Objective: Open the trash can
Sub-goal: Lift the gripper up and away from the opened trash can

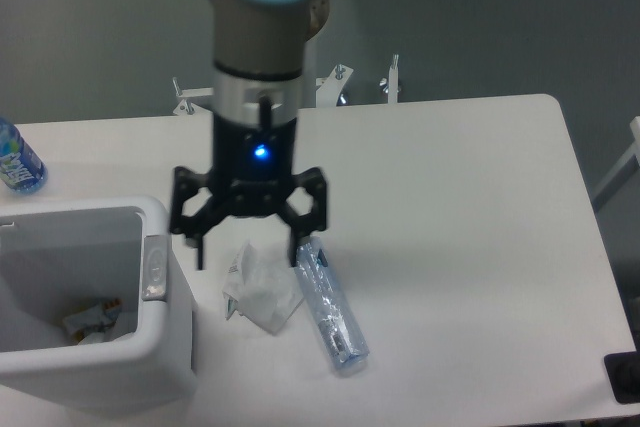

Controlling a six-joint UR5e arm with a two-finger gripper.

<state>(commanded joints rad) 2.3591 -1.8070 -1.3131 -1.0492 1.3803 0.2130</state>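
The trash can (95, 347) stood at the bench's (450, 197) 8 o'clock corner, lid open. Rigid, light plastic; actuate only at the grey latch (154, 267). The gripper (250, 252) hung spread and empty.

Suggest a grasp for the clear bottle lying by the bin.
Take the clear bottle across its mid-body from above. It lies flat on the table, long axis running diagonally, so turn the open pincer to span its narrow width, clear of the crumpled wrapper.
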